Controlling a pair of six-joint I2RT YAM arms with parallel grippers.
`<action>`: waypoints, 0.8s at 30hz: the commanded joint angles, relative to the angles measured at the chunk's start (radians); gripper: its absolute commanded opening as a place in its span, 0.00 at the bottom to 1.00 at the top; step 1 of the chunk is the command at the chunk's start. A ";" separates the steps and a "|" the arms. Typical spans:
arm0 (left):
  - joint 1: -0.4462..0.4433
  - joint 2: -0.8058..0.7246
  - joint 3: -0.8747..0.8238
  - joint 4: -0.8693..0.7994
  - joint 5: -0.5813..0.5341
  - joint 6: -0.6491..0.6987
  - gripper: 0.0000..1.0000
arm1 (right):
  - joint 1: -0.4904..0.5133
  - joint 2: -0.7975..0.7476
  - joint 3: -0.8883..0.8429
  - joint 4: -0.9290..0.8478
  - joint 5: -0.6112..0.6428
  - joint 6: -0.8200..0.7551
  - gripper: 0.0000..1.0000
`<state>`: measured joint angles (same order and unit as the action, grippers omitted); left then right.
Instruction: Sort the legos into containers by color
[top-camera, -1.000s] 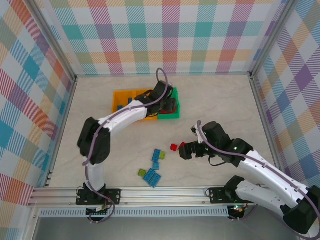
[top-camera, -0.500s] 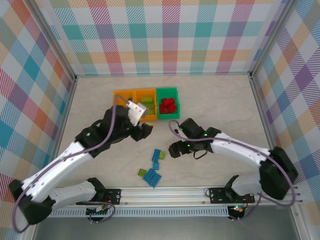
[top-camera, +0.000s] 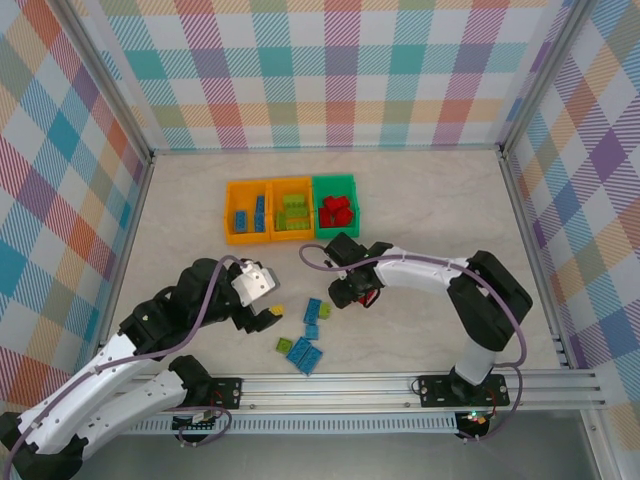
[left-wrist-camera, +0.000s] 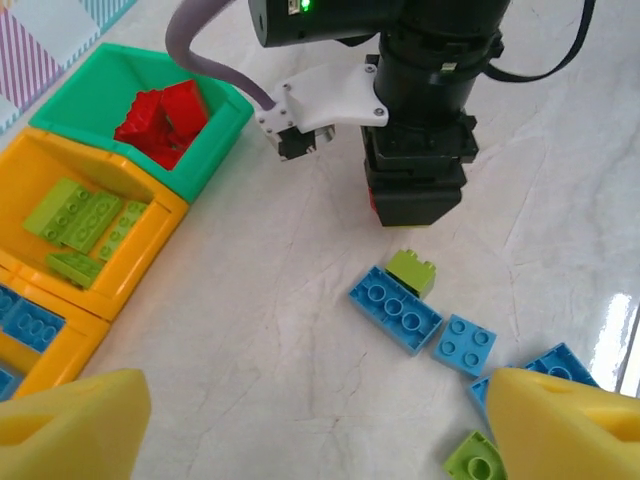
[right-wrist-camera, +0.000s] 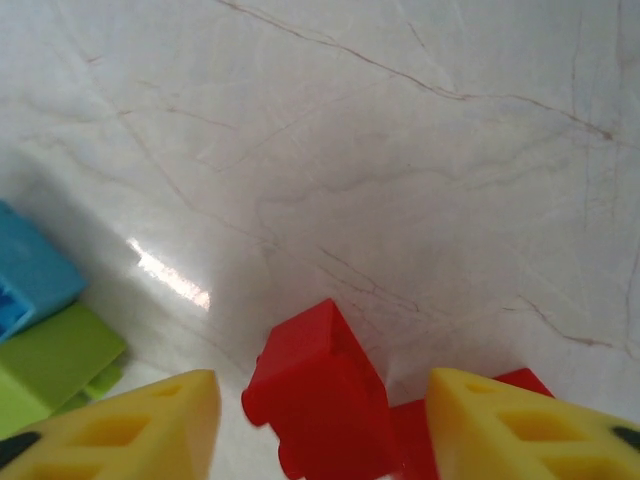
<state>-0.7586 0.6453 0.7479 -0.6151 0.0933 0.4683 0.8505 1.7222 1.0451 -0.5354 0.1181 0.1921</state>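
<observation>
- red brick (right-wrist-camera: 310, 370) lies on the pale table (top-camera: 430, 210) between the right gripper's (right-wrist-camera: 322, 390) yellow fingers; jaws partly drawn in, a gap on either side, not gripping.
- left gripper (left-wrist-camera: 310, 440) spread wide, empty, over loose blue and green bricks (left-wrist-camera: 400, 305).
- bins (top-camera: 290, 180) sit behind, well apart from both grippers, holding blue, green and red bricks.

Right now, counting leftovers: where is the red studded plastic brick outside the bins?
The red brick lies on the table between the right gripper's yellow fingers in the right wrist view; from above, right of the loose blue bricks.
</observation>
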 joint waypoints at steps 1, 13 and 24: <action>-0.001 -0.004 -0.006 0.031 0.047 0.085 1.00 | 0.002 0.030 0.035 -0.005 0.017 -0.005 0.48; 0.018 0.008 -0.032 0.004 0.184 0.196 1.00 | -0.007 -0.156 0.044 0.056 0.045 -0.018 0.18; 0.068 -0.026 -0.055 0.055 0.181 0.150 1.00 | -0.160 0.029 0.353 0.296 0.078 -0.094 0.16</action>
<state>-0.7021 0.6346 0.7025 -0.6022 0.2516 0.6403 0.7181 1.6615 1.3369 -0.3302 0.1722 0.1402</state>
